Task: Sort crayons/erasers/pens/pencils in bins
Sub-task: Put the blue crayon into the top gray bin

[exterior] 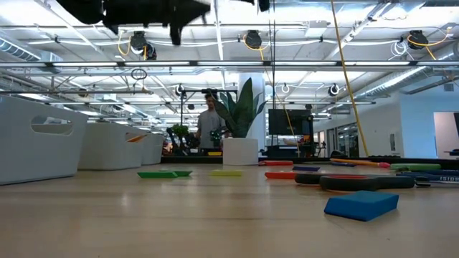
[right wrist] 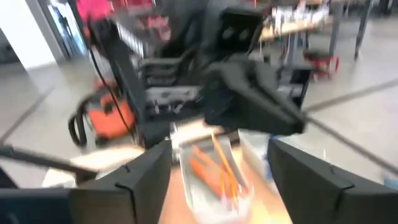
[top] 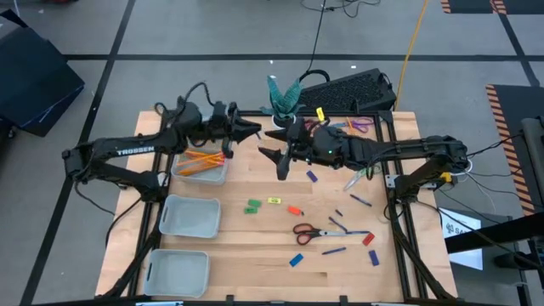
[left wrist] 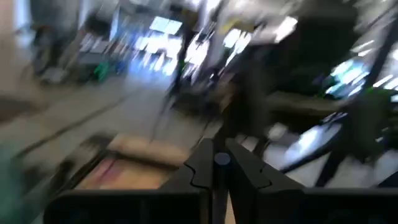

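Both arms meet above the table's far middle. My left gripper [top: 255, 130] points toward the table's right and is shut, with a small blue round tip [left wrist: 222, 159] between its fingertips, seemingly a pen seen end-on. Just right of it, my right gripper [top: 279, 151] is open and holds nothing; its fingers [right wrist: 149, 171] point at the left gripper. A bin [top: 202, 167] holding orange pencils [right wrist: 217, 165] lies below the left gripper. Erasers [top: 253, 206] and pens [top: 360, 201] lie flat on the wood to the right. My left gripper pinches the small blue tip [left wrist: 222, 159] between its two fingertips. The fingers lie about level, pointing toward the table's right side, and the tip is lifted clear of the table. The view looks along the fingers, so the thing's length is hidden.
Two more bins [top: 189, 217] [top: 178, 272] sit along the left near side. Red-handled scissors [top: 310, 231], a blue eraser [exterior: 362, 204] and a red eraser [top: 368, 240] lie near right. A potted plant [top: 285, 106] stands at the far edge, and a black case lies beyond it.
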Robot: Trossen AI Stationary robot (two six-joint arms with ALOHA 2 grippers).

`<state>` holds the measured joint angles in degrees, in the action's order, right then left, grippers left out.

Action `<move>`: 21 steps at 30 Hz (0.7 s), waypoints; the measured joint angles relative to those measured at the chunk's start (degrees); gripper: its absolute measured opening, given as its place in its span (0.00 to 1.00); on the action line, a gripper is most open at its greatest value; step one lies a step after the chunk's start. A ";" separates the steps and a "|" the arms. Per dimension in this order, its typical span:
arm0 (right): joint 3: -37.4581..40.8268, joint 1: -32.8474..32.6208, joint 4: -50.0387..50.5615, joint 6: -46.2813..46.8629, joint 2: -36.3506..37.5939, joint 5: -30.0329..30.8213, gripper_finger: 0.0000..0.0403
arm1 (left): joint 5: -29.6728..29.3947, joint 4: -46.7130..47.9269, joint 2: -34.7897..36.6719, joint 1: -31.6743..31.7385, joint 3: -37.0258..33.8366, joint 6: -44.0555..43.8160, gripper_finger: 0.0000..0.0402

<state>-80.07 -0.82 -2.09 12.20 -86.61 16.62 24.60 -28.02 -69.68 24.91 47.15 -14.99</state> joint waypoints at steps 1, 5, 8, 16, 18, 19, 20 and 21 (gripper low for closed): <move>0.00 0.00 1.84 0.54 -0.04 0.00 0.66 | 0.01 4.14 0.14 1.23 0.53 1.82 0.06; 0.00 0.00 8.59 2.06 -0.21 0.19 0.69 | 0.00 21.31 0.17 7.41 4.17 8.07 0.06; 0.00 0.25 13.89 3.61 -0.22 1.25 0.69 | -1.73 37.45 -1.04 13.72 8.99 13.53 0.06; -0.18 2.38 17.81 3.97 -2.91 -3.74 0.69 | -23.03 82.09 -15.36 28.33 28.93 31.52 0.06; -2.45 2.38 18.65 2.75 -5.18 -4.90 0.69 | -27.80 88.98 -20.49 30.72 31.69 30.66 0.06; -3.78 2.34 21.35 1.88 -6.31 -4.94 0.69 | -29.42 90.94 -22.69 31.73 32.14 29.58 0.06; -5.39 2.32 23.85 0.65 -8.08 -4.96 0.69 | -30.40 92.03 -24.80 32.59 32.20 28.64 0.06; -7.59 2.34 24.77 -0.62 -10.13 -4.98 0.69 | -30.62 92.26 -26.75 33.61 31.99 28.04 0.06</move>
<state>-87.66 1.52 22.69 11.58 -96.74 11.64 -6.02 64.24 -96.43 58.53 79.14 13.05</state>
